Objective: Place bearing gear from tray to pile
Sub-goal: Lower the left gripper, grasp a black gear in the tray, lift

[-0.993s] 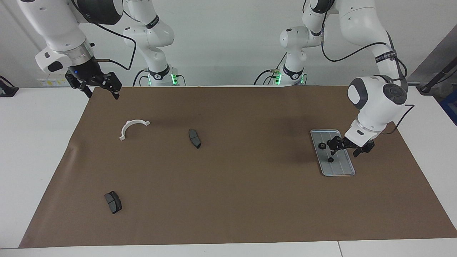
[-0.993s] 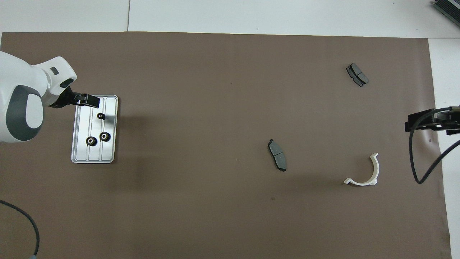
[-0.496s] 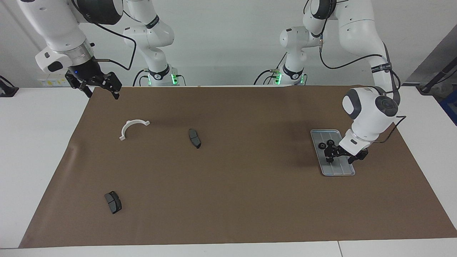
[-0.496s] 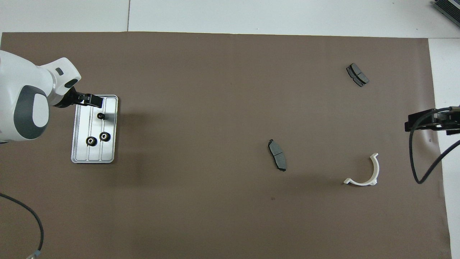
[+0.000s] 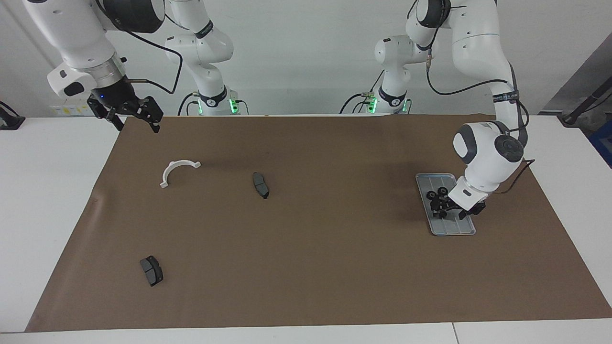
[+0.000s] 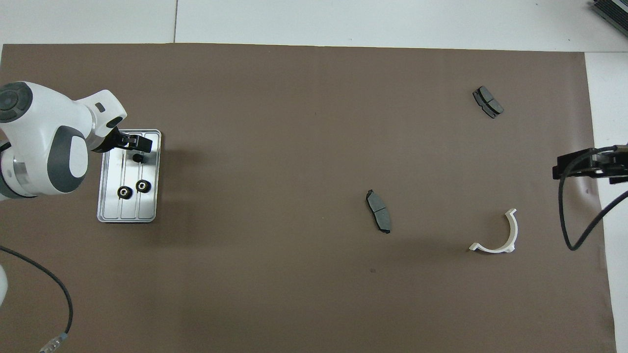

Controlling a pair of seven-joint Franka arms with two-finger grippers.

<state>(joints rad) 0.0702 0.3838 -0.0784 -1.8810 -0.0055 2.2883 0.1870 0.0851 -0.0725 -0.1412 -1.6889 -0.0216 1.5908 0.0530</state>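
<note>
You have a silver-grey tray [image 6: 112,196] with lengthwise grooves, carrying three small black gears [image 6: 143,185] (each of the two nearer the robots has a pale centre). Your mat [image 6: 294,147] is plain brown on a white table [image 6: 343,19]. The half-ring bracket [image 5: 177,170] is white and both brake pads [image 5: 260,185] dark grey. Your arms are white with dark grey caps, and the grippers black.

Silver-grey grooved tray [image 6: 110,196] lies flat at the left arm's end of the counter, holding three small black bearing gears [image 6: 143,185]. Pile: white half-ring bracket [image 6: 503,240] and two dark brake pads [image 6: 378,211], scattered well apart.
</note>
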